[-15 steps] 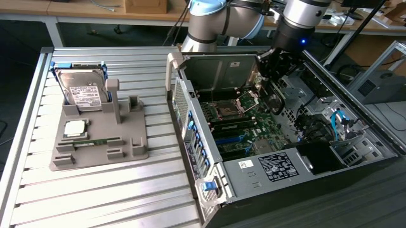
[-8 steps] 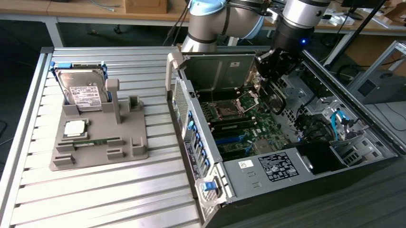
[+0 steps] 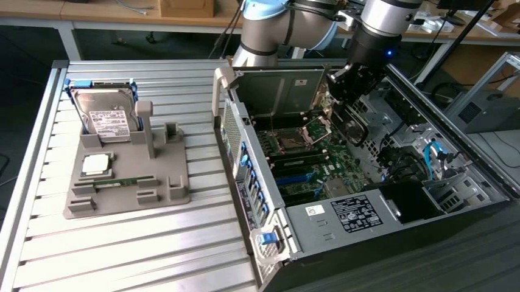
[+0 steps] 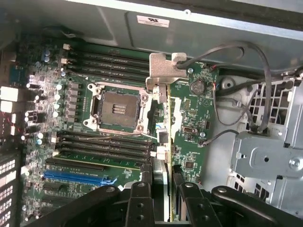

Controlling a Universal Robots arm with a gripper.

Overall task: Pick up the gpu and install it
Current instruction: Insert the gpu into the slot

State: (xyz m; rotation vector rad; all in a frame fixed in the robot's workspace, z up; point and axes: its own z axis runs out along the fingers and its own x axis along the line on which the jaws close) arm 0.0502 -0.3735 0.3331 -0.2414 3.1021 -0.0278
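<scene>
1. Over the open computer case [image 3: 237, 143], on the exterior view's right, the arm's gripper [image 3: 347, 91] hangs low inside the far end of the chassis, above the motherboard [image 3: 305, 161]. What it grips is dark and hard to make out from this side.
2. On the exterior view's left, well apart from the gripper, a grey holder [image 3: 170, 191] sits on the slatted table [image 3: 122, 243]. It carries a hard drive [image 3: 101, 112] standing at its far end, a square processor chip [image 3: 96, 163] and a narrow memory stick [image 3: 122, 180].
3. From the wrist view, the gripper [image 4: 163, 189] is closed down to a narrow gap. Its black fingers [image 4: 140, 203] press either side of the gpu [image 4: 162, 71].
4. The gpu is seen edge-on, running straight out from between the fingers to its silvery metal bracket at the far end.
5. It lies over the motherboard [image 4: 71, 142], just beside the empty processor socket [image 4: 118, 109]. I cannot tell whether its edge touches the board. A blue slot [image 4: 78, 177] lies off to one side.
</scene>
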